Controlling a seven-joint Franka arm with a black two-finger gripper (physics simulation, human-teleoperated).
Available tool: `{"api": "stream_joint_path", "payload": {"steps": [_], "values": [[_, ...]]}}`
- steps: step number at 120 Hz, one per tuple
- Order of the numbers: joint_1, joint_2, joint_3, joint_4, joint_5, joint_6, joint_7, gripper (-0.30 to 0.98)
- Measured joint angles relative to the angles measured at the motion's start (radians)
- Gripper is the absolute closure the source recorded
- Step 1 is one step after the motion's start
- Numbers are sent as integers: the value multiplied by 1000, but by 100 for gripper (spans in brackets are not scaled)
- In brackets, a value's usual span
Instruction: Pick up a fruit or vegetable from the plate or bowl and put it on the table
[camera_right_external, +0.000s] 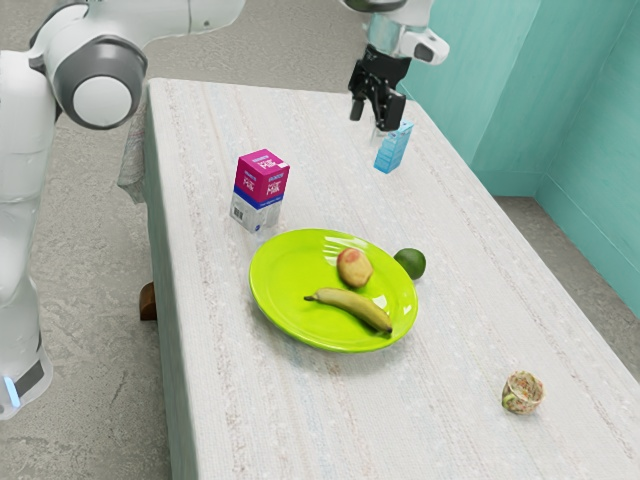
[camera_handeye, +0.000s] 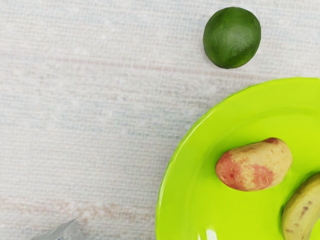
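- Jaws first: one gripper (camera_right_external: 375, 112), two fingers, standing apart with a visible gap between them. It's up over the far end of the table (camera_right_external: 215, 300) in the exterior view.
- One blue carton (camera_right_external: 393, 148) on the table, showing just below the gripper in the exterior view.
- One lime (camera_handeye: 232, 37), green and roundish, sitting on the table near the plate's edge, a bit of cloth between them.
- One plate, bright green (camera_handeye: 185, 185), with two bits of produce on it, so that's where the task's stuff is.
- Those two: one red-and-yellow lumpy piece (camera_handeye: 254, 165), kinda potato-shaped, plus one banana (camera_right_external: 350, 307) lying just beside it.
- One pink-and-white milk carton (camera_right_external: 262, 190), upright near the plate, on the opposite side from the small cup.
- One small cup (camera_right_external: 523, 393) with speckled sides, well apart from the plate.
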Motion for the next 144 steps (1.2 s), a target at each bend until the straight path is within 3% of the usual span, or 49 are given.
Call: {"api": "stream_joint_path", "payload": {"steps": [24, 35, 53, 63, 78, 97, 105, 130, 144], "values": [[5, 5, 8, 14, -15, 38, -35, 0], [26, 6, 11, 258, -25, -19, -48, 0], [-5, 9, -9, 319, -9, -76, -66, 0], [-30, 10, -55, 318, 12, -93, -71, 0], [-46, 12, -253, 307, 37, -108, -72, 0], [-66, 12, -346, 279, 87, -107, -40, 0], [-76, 14, -366, 275, 113, -96, 7, 0], [-56, 17, -369, 263, 76, -89, 175, 0], [-56, 12, -368, 83, 63, -35, 270, 0]]}}
